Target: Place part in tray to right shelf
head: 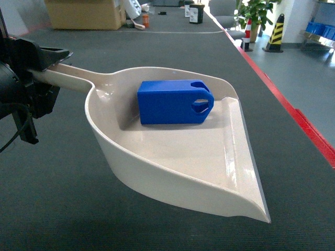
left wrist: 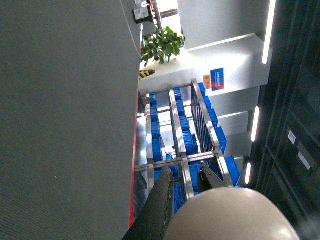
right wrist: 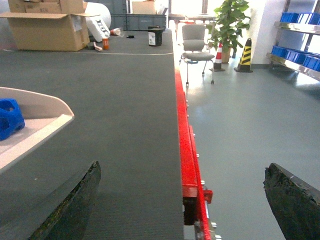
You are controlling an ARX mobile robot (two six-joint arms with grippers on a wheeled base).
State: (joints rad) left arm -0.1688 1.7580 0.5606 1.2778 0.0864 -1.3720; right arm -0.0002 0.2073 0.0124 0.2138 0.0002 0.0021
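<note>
The cream dustpan-shaped tray (head: 172, 157) is held above the dark table, its flat lip toward the front right. The blue part (head: 172, 102) lies inside it against the back wall. My left gripper (head: 47, 65) is shut on the tray's handle (head: 70, 78) at the left. In the left wrist view its fingers (left wrist: 165, 200) flank the rounded handle (left wrist: 230, 215), and the right shelf (left wrist: 180, 145) with blue crates shows beyond. My right gripper (right wrist: 182, 167) is open and empty over the table's red edge, to the right of the tray (right wrist: 35, 127) and the part (right wrist: 9, 117).
The table's red edge (head: 293, 112) runs along the right, with grey floor beyond. A steel rack with blue crates (right wrist: 295, 55) stands at the far right. An office chair (right wrist: 195, 47), a plant (right wrist: 230, 20) and a striped cone (head: 275, 34) stand on the floor. A cardboard box (head: 84, 13) sits at the back.
</note>
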